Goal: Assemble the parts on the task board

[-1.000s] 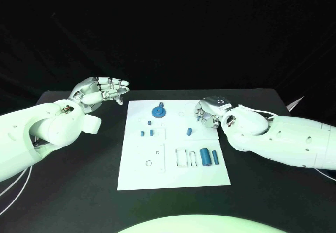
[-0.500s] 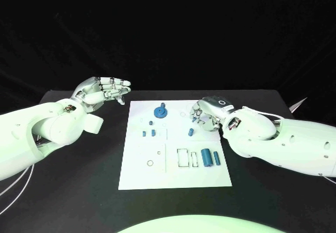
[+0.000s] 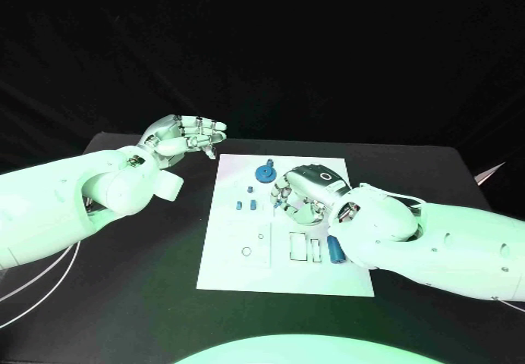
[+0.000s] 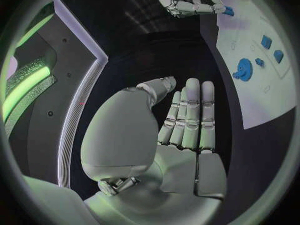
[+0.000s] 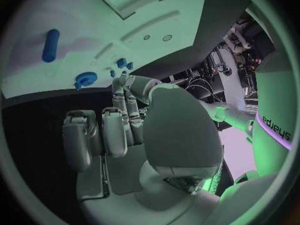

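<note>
The word "sharpa" runs along a white panel (image 5: 277, 130) edged with a purple strip.

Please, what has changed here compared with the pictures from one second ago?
The right hand moved from the right edge of the white task board inward over its middle, near the small blue parts; whether it holds anything cannot be told. The left hand stays raised beyond the board's far left corner, holding nothing. The blue gear lies as before.

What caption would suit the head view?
Right hand over the white task board with blue parts; left hand raised beside it.
</note>
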Motion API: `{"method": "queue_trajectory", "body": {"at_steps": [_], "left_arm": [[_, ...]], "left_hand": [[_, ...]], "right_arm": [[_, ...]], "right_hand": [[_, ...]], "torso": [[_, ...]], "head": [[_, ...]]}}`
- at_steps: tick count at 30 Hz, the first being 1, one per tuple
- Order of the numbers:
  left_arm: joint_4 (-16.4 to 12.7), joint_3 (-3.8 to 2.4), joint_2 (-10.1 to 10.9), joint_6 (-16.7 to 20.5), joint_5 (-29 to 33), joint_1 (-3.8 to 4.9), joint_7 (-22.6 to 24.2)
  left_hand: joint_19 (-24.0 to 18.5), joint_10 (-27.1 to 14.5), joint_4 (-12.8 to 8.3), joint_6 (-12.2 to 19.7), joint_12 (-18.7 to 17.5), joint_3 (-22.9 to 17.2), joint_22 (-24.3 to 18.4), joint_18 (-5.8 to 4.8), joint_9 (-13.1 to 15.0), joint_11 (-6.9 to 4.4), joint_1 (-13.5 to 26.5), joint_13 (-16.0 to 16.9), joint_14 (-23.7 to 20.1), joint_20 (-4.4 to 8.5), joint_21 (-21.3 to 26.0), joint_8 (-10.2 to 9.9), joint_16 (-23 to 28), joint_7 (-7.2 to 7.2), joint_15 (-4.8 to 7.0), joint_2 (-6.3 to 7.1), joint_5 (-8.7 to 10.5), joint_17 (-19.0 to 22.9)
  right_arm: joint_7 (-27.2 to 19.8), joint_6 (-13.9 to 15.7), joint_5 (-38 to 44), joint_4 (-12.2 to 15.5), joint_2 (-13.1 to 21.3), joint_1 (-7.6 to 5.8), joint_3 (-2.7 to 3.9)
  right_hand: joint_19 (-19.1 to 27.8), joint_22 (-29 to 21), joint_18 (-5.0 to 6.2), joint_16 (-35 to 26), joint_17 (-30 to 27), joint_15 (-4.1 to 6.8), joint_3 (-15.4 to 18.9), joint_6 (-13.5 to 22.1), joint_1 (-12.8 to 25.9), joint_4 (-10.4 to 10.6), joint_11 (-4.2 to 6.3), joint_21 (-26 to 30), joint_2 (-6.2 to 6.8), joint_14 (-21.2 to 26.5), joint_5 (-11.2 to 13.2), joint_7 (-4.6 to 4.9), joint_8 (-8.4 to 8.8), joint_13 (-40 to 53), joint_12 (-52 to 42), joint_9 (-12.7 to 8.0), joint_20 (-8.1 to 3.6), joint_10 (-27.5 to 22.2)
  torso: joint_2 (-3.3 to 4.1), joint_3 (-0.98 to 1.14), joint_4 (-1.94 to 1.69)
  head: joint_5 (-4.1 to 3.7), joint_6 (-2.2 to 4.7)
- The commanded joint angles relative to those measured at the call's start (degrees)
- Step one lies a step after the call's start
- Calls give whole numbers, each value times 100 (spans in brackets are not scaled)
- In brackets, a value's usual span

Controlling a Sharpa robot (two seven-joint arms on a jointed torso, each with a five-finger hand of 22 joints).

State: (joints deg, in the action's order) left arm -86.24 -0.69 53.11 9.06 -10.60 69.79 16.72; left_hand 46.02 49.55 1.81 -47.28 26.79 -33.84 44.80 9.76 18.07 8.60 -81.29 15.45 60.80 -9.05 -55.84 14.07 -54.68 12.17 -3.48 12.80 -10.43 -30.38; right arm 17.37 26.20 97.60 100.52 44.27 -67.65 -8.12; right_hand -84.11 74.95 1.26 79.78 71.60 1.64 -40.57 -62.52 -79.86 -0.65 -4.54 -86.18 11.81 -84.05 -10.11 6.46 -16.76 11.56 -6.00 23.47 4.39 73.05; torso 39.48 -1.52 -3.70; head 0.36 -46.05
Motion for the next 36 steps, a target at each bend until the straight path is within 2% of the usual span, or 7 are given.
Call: {"method": "queue_trajectory", "body": {"at_steps": [1, 5, 8, 10, 19, 36], "left_arm": [[-2, -2, -63, -36, 16, 2, 23], [0, -2, -128, -36, 17, 3, 12], [-1, -1, -172, -42, 18, 3, 12], [1, -1, -189, -42, 18, 4, 12], [14, -1, -224, -52, 18, 5, -3], [20, -1, -237, -74, 18, 5, -25]], "left_hand": [[-26, -38, -22, 23, 38, 6, -8, 71, -7, -11, 31, -10, 3, -29, 27, -39, 37, 21, -33, -26, -11, 6], [-26, -38, -22, 23, 38, 6, -8, 71, -7, -11, 31, -10, 3, -29, 27, -39, 37, 21, -33, -26, -11, 6], [-26, -38, -22, 23, 38, 6, -8, 71, -7, -11, 31, -10, 3, -29, 27, -39, 37, 21, -33, -26, -11, 6], [-26, -38, -22, 23, 38, 6, -8, 71, -7, -11, 31, -10, 3, -29, 27, -39, 37, 21, -33, -26, -11, 6], [-29, -57, 5, 26, 67, 32, -21, 70, -4, -4, 76, -8, 3, -43, 50, -34, 36, 26, -45, -36, -1, 11], [-29, -62, 4, 28, 74, 34, -25, 71, -4, -5, 75, -8, 4, -44, 55, -34, 35, 24, -44, -40, -3, 12]], "right_arm": [[-130, -97, 27, -54, -99, 80, -13], [-147, -125, 39, -114, -237, 180, -30], [-151, -141, 56, -154, -338, 266, -37], [-149, -154, 65, -174, -383, 302, -41], [-145, -265, 81, -225, -491, 389, -60], [-84, -451, 142, -398, -636, 526, -87]], "right_hand": [[-432, 1311, -33, -13, -17, 32, -1, -25, 31, -28, 213, 24, -38, -241, -19, 1, -9, 8, -4, 9, -42, 244], [-432, 1311, -33, -13, -17, 32, -1, -25, 31, -28, 213, 24, -38, -241, -19, 1, -9, 8, -4, 9, -42, 244], [-428, 1305, -30, -15, -23, 32, -5, -23, 35, -32, 211, 36, -39, -240, -19, 3, -7, 8, 1, 8, -42, 243], [-428, 1305, -30, -15, -23, 32, -5, -23, 35, -32, 211, 36, -39, -240, -19, 3, -7, 8, 1, 8, -42, 243], [-426, 1303, -29, -14, -20, 32, -13, -19, 41, -39, 209, 40, -42, -240, -20, 7, -2, 6, 8, 8, -43, 241], [-423, 1300, -27, -18, -28, 31, -14, -16, 49, -42, 207, 47, -41, -239, -19, 11, 0, 6, 13, 8, -44, 240]], "torso": [[2, -8, -18], [20, -2, 6], [21, -5, 4], [20, 1, 8], [19, 5, 11], [22, 5, 12]], "head": [[71, -43], [141, -76], [184, -101], [218, -128], [320, -198], [339, -244]]}}
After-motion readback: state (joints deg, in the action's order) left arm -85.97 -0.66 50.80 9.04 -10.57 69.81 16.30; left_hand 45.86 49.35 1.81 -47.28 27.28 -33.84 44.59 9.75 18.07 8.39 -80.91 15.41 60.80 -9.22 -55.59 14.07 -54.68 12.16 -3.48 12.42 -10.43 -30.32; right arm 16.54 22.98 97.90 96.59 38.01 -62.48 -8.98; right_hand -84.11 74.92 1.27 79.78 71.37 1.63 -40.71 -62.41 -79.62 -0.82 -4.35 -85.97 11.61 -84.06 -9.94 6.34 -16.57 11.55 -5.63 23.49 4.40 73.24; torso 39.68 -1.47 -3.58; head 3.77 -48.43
